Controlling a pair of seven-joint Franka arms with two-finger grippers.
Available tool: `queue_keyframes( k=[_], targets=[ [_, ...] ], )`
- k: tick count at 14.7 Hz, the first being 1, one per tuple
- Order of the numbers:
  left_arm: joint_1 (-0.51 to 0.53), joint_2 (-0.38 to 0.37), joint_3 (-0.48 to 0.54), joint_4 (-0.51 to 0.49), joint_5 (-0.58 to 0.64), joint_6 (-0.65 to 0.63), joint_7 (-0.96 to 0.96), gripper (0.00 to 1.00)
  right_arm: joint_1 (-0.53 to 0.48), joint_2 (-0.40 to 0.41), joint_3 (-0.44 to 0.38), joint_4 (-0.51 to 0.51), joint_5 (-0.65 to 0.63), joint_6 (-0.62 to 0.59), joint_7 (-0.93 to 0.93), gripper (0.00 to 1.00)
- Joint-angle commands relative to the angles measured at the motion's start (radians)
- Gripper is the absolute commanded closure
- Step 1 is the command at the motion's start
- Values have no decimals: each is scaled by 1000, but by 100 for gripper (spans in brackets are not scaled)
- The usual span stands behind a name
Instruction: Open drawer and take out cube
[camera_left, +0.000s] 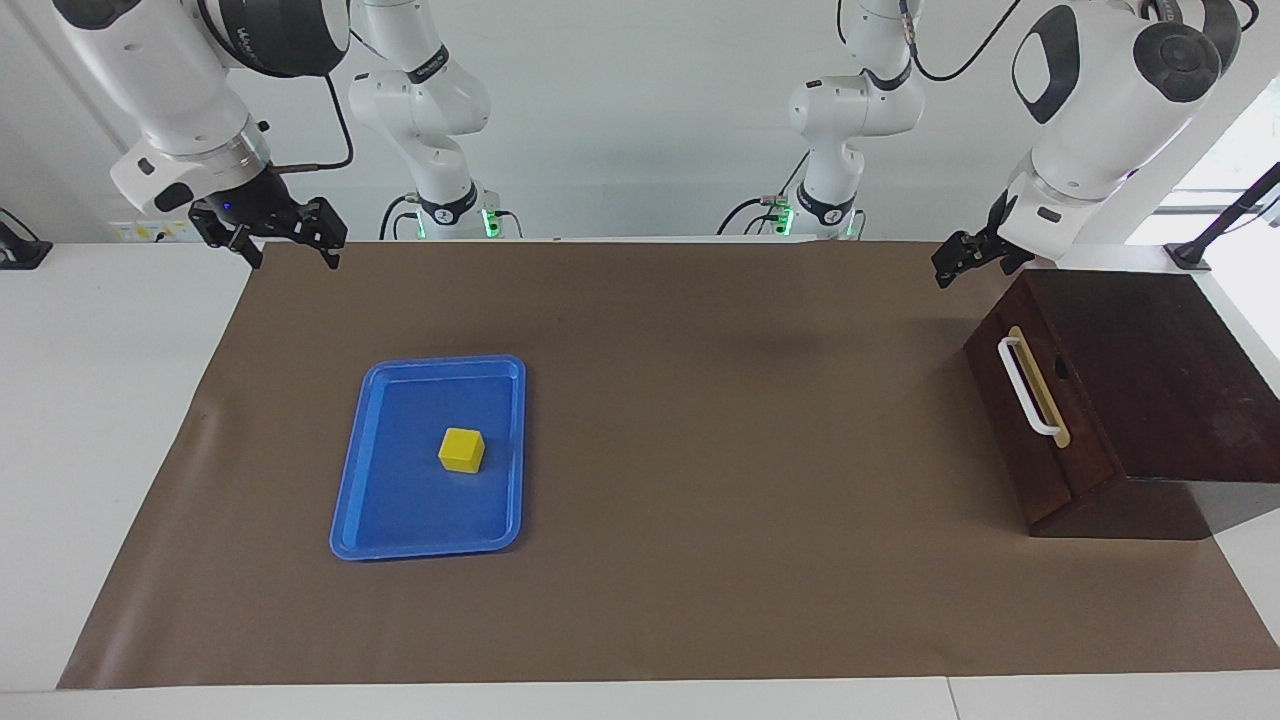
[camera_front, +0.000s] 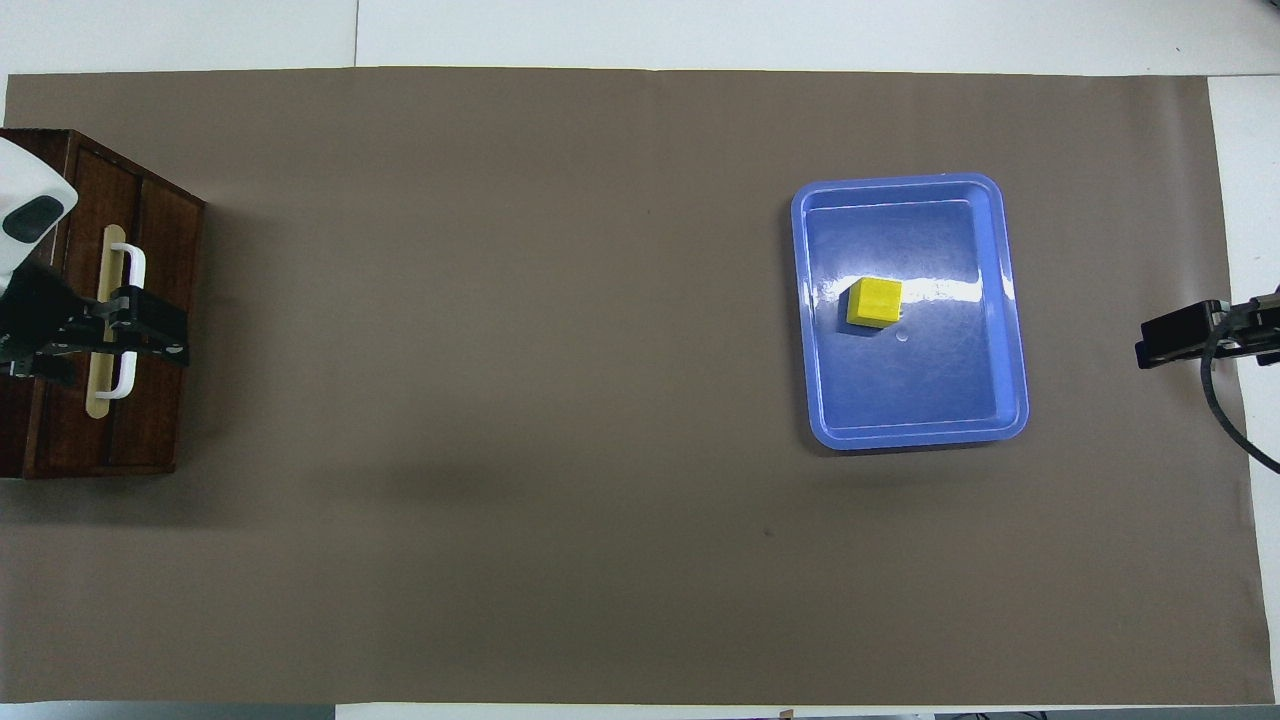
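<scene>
The yellow cube (camera_left: 461, 450) (camera_front: 873, 302) lies in the middle of a flat blue tray (camera_left: 370, 520) (camera_front: 960, 400), toward the right arm's end of the table. At the left arm's end stands the dark wooden box (camera_left: 1150, 360), its drawer (camera_left: 1040, 470) (camera_front: 165, 420) pushed in, white bar handle (camera_left: 1028, 388) facing the tray. My left gripper (camera_left: 950, 270) (camera_front: 165, 335) hangs open and empty in the air just off the box's corner nearest the robots; from above it overlaps the handle. My right gripper (camera_left: 290, 250) (camera_front: 1165, 340) hangs open and empty over the mat's edge.
A brown mat (camera_left: 700, 420) covers most of the white table (camera_left: 110, 420). Two more white arms stand at the table's edge where the robots are. Bare mat stretches between the tray and the box.
</scene>
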Motion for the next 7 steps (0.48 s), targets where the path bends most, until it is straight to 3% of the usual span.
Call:
queue_keyframes(
  k=[1, 7],
  targets=[
    [3, -23, 2, -3, -13, -5, 5, 0, -8, 16, 11, 33, -15, 12, 6, 0],
    [10, -23, 2, -3, -13, 68, 7, 0, -5, 10, 15, 30, -13, 9, 14, 0]
  ],
)
